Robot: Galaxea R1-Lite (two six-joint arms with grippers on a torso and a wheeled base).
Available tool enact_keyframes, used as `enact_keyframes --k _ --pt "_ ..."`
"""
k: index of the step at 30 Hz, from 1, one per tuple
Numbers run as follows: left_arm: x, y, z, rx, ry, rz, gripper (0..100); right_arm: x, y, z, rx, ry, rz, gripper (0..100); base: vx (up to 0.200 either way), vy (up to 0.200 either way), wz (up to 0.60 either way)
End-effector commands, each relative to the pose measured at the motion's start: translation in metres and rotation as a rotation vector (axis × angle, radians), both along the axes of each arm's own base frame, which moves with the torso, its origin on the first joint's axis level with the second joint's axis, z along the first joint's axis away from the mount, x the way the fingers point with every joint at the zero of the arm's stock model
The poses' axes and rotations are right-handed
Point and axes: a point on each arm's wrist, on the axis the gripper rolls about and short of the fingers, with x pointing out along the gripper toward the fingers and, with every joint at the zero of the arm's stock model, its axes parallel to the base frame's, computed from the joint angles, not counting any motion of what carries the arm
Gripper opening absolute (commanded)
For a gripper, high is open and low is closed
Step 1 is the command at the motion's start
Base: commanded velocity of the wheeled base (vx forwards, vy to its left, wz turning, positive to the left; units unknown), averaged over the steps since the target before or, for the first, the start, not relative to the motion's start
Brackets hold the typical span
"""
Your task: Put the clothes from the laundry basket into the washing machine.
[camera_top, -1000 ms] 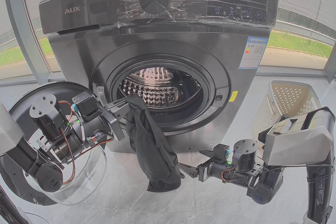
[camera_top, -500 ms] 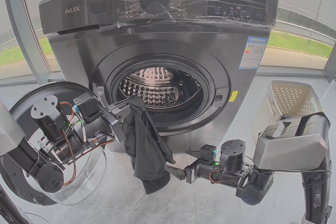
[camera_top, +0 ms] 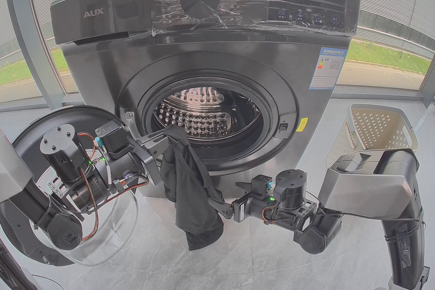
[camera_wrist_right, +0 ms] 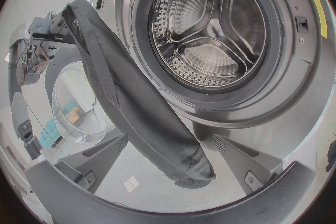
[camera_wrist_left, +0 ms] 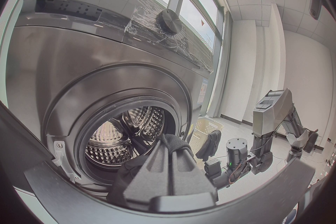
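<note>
Since the earlier frames, our right gripper [camera_top: 216, 205] has swept toward 9 o'clock and now meets the lower half of the dark garment [camera_top: 192, 195], whose hem has swung slightly and bunched. Our left gripper [camera_top: 164, 139] has kept its place at 8 o'clock of the drum opening [camera_top: 208, 118], clamped tight on the garment's top edge. In the left wrist view its fingers [camera_wrist_left: 154, 172] press together, with cloth bulging past the tips. In the right wrist view the right gripper's jaws stand wide, one on either side of the garment's hanging end, not yet closed on it.

The garment therefore hangs outside the washing machine [camera_top: 217, 55], in front of the door seal at 7 o'clock of the opening, with none of it inside the drum. The door [camera_top: 72, 118] stands open at 9 o'clock. The laundry basket [camera_top: 378, 125] sits at 3 o'clock of the machine, and another dark garment [camera_wrist_left: 210, 144] droops over its edge.

We judge that this approach serves to gather the dangling end, so that both arms can lift the piece over the seal together. If the lower end is left loose, it may catch on the seal or trail out of the opening.
</note>
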Motion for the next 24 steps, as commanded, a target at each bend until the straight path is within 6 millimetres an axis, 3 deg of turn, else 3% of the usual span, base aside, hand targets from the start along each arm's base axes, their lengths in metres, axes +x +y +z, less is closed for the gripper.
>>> enact_keyframes --k 1,17,24 --pt "0.0 0.0 0.0 -0.001 0.001 -0.002 0 0.006 -0.001 -0.006 -0.007 0.008 -0.014 100 0.0 0.0 0.0" --pt "-0.001 0.0 0.001 -0.003 -0.003 -0.003 0 0.022 0.009 -0.014 -0.016 0.006 -0.043 100 0.0 0.0 0.0" --pt "-0.001 0.0 0.002 -0.003 -0.004 -0.003 0 0.028 0.004 -0.015 -0.025 0.017 -0.063 100 0.0 0.0 0.0"
